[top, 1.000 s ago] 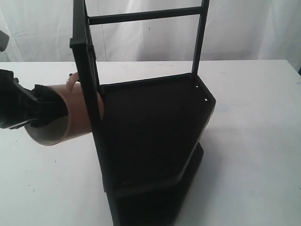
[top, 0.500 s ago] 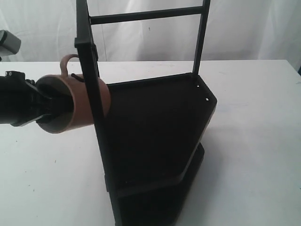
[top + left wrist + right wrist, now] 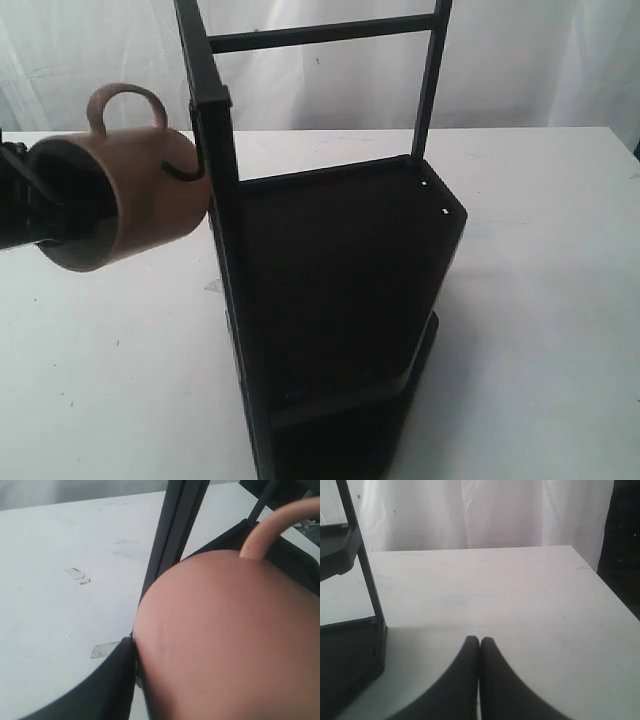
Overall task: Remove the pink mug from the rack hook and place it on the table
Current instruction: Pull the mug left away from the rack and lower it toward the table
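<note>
The pink mug [image 3: 135, 195] lies on its side in the air, left of the rack [image 3: 330, 290], mouth facing left and handle [image 3: 125, 103] on top. The handle loop is empty, with only the white backdrop showing through it. The rack hook [image 3: 188, 173] juts from the upright post [image 3: 215, 190] and shows against the mug's body near its base. My left gripper [image 3: 40, 205] is shut on the mug's rim, one finger [image 3: 112, 685] pressed to the outer wall. The mug [image 3: 225, 640] fills the lower right of the left wrist view. My right gripper [image 3: 479, 641] is shut and holds nothing, low over the table [image 3: 520, 595].
The rack's dark angular shelf [image 3: 350, 260] and lower shelf take up the middle of the table [image 3: 540, 300]. A crossbar [image 3: 320, 32] runs between the posts. A white curtain hangs behind. In the right wrist view the rack base [image 3: 350, 655] sits beside the gripper.
The mug has been lifted up and to the left, and its handle now stands above the hook. The rack has shifted a little to the right. The right gripper stays as it was.
</note>
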Controlling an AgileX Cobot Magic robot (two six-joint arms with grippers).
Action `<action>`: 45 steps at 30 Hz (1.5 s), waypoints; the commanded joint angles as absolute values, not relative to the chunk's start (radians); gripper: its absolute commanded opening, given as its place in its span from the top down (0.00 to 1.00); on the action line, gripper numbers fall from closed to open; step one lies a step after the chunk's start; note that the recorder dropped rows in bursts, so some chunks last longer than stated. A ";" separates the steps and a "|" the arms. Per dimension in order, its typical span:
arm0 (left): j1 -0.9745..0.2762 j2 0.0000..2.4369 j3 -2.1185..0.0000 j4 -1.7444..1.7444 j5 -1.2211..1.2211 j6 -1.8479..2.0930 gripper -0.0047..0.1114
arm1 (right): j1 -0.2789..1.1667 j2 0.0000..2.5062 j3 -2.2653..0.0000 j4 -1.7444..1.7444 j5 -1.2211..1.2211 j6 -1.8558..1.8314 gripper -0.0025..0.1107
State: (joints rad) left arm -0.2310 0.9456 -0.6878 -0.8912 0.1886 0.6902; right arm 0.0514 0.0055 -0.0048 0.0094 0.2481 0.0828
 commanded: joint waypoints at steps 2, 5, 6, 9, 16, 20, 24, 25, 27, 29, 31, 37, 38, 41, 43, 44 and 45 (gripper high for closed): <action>-0.197 0.883 -0.688 -0.708 0.193 0.566 0.96 | 0.048 0.000 0.000 0.007 0.238 0.084 0.98; -0.113 0.885 -0.688 -0.532 0.201 0.454 0.96 | 0.048 0.000 0.000 0.007 0.238 0.084 0.98; -0.076 0.886 -0.688 -0.462 0.213 0.414 0.96 | 0.048 0.000 0.000 0.007 0.238 0.084 0.98; 0.024 0.892 -0.688 -0.284 0.308 0.320 0.96 | 0.048 0.000 0.000 0.007 0.238 0.084 0.98; 0.047 0.946 -0.688 -0.007 0.683 0.181 0.96 | 0.048 0.000 0.000 0.007 0.238 0.084 0.98; 0.045 0.956 -0.688 -0.053 0.817 0.218 0.96 | 0.048 0.000 0.000 0.007 0.238 0.084 0.98; 0.045 0.979 -0.724 -0.125 0.933 0.221 0.96 | 0.048 0.000 0.000 0.007 0.238 0.084 0.98; 0.045 0.994 -0.747 -0.143 0.963 0.235 0.96 | 0.048 0.000 0.000 0.007 0.238 0.084 0.98; 0.045 1.047 -0.803 -0.185 1.039 0.270 0.96 | 0.048 0.000 0.000 0.007 0.238 0.084 0.98; 0.045 1.109 -0.863 -0.205 1.093 0.290 0.96 | 0.048 0.000 0.000 0.007 0.238 0.084 0.98; 0.045 1.162 -0.904 -0.207 1.104 0.288 0.96 | 0.048 0.000 0.000 0.007 0.238 0.084 0.98; 0.045 1.271 -0.936 -0.207 0.975 0.257 0.96 | 0.048 0.000 0.000 0.007 0.238 0.084 0.98; 0.045 1.284 -0.928 -0.207 0.947 0.257 0.96 | 0.048 0.000 0.000 0.007 0.238 0.084 0.98; 0.045 1.335 -0.918 -0.194 0.907 0.261 0.96 | 0.048 0.000 0.000 0.007 0.238 0.084 0.98; 0.045 1.372 -0.918 -0.173 0.907 0.260 0.96 | 0.048 0.000 0.000 0.009 0.238 0.084 0.98; 0.045 1.392 -0.918 -0.169 0.905 0.260 0.96 | 0.048 0.000 0.000 0.009 0.238 0.084 0.98; 0.045 1.410 -0.918 -0.169 0.900 0.260 0.96 | 0.048 0.000 0.000 0.009 0.238 0.084 0.98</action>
